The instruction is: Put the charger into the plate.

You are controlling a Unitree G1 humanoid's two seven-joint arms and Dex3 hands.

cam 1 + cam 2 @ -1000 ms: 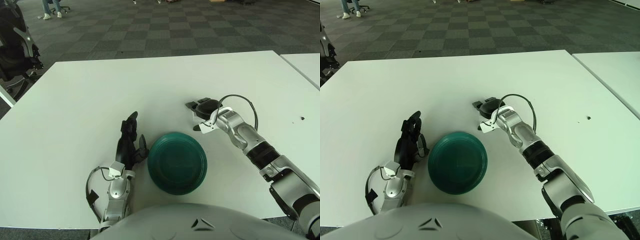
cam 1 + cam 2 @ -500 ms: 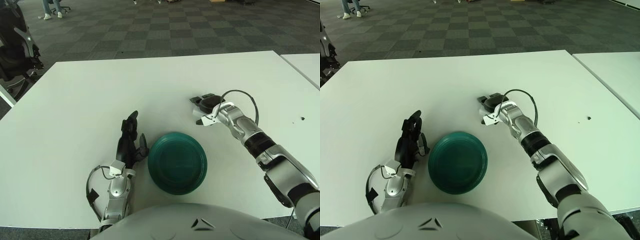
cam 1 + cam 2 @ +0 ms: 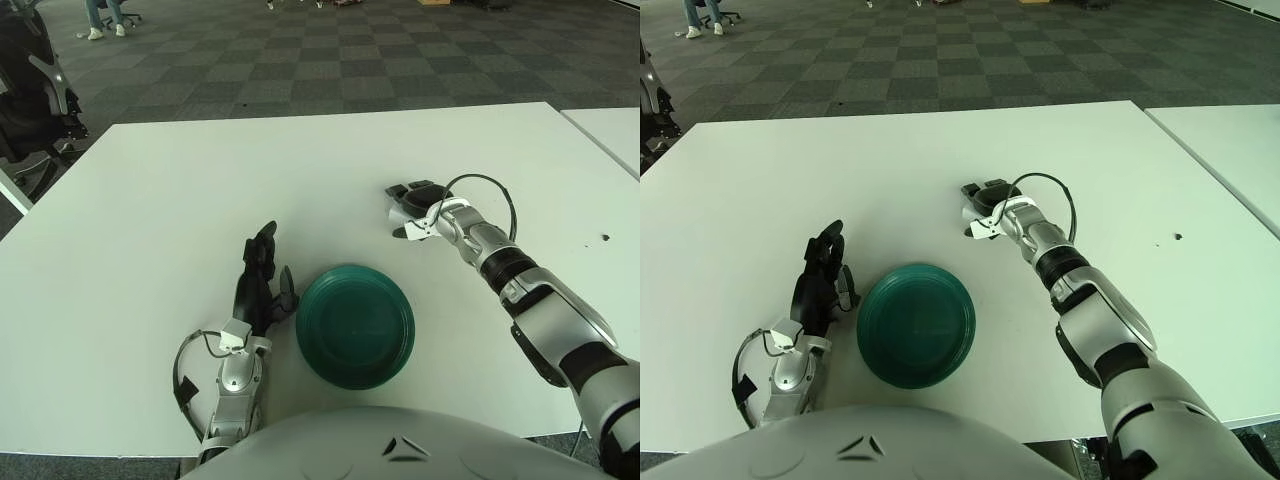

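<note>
1. The charger was a small white thing tucked under your right hand, on the table a bit past the middle and to the right. Only a sliver of white showed below the dark fingers, so its shape was hard to make out.
2. Your right hand was down at the charger with the black fingers still spread open. It wasn't a grip yet, and the charger was still sitting on the table.
3. A black cable looped up from the right wrist and arced back down onto the forearm.
4. The plate, dark green and round, sat nearer to you and to the left of the charger, well apart from it. Nothing was in it.
5. Your left hand showed just to the left of the plate, dark fingers pointing away from you and loosely spread, holding nothing. One fingertip was right by the plate's rim, but I couldn't tell if it touched.
6. Far off past the table was grey checkered carpet, with a dark office chair at the far left.
</note>
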